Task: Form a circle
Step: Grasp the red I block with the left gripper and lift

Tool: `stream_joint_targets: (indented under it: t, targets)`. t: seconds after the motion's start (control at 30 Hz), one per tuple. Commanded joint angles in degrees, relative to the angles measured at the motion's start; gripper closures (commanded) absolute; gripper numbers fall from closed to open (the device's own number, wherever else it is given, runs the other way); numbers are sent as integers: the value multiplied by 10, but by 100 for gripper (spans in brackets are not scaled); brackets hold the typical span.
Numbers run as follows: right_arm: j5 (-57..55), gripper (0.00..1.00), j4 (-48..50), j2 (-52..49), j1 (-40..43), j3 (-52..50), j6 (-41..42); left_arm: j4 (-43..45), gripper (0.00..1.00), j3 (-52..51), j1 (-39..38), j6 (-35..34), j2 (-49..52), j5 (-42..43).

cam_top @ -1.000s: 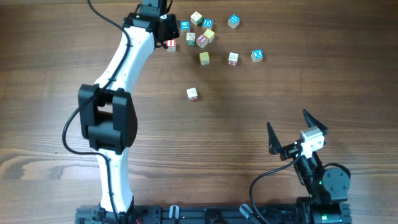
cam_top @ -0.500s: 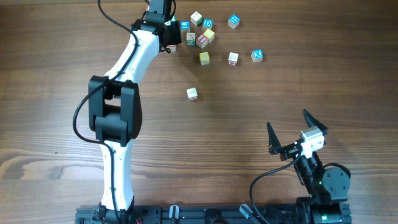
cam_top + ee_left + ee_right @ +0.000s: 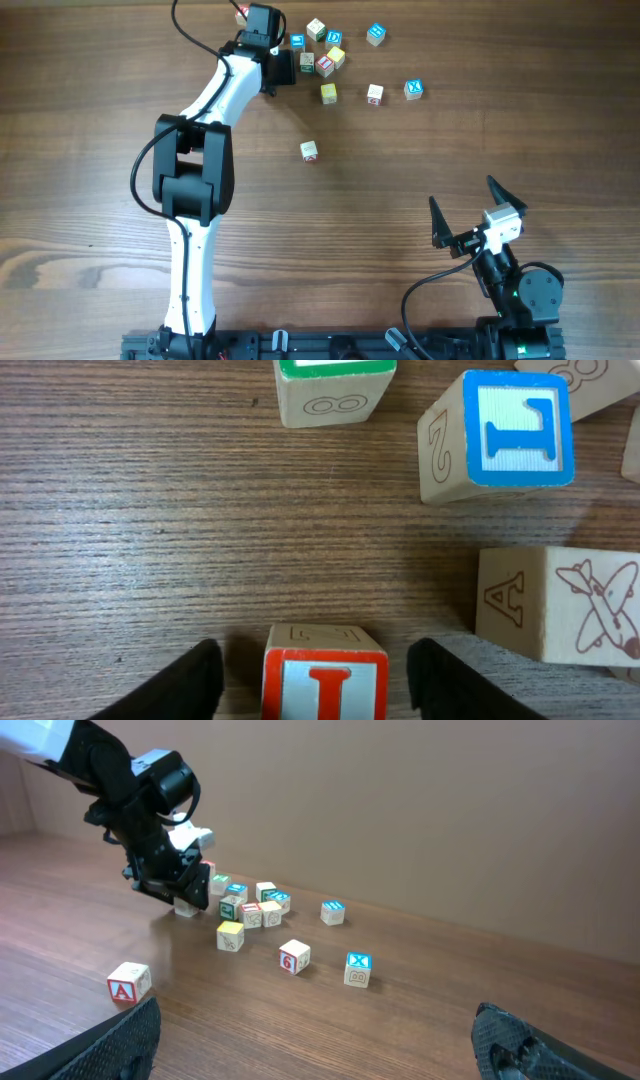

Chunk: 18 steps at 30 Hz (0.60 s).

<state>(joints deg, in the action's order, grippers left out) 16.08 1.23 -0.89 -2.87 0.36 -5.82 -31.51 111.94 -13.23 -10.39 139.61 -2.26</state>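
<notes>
A red-bordered cube with a red I (image 3: 325,682) sits on the table between my left gripper's (image 3: 315,678) black fingers. Gaps show on both sides, so the jaws are open and not touching it. Overhead, the left gripper (image 3: 278,68) covers this cube at the left side of a close group of letter cubes (image 3: 325,64) that curves like a rough circle. A blue-framed cube (image 3: 510,435), a green-topped cube (image 3: 333,390) and a cube with an A and an aeroplane (image 3: 560,605) lie just ahead. My right gripper (image 3: 462,194) stands open and empty at the near right.
Loose cubes lie apart from the group: a yellow one (image 3: 328,93), a red 6 (image 3: 374,94), a blue X (image 3: 413,89), a blue one (image 3: 375,34) and a red A (image 3: 309,150). The left arm (image 3: 190,180) stretches across the table's left half.
My left gripper came down over the red I cube, opened and is now closing on it. The right arm has not moved.
</notes>
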Motion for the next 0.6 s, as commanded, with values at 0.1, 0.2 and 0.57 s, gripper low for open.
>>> stream_joint_targets:
  t: [0.1,0.2,0.57]
  targets:
    - [3,0,1,5,3,-1,-2,9,48,7,0,12,3,-8]
    - [3,0,1,5,3,-1,-2,14,55,7,0,12,3,-8]
    - [3,0,1,5,3,-1,-2,8,81,7,0,12,-26,-8]
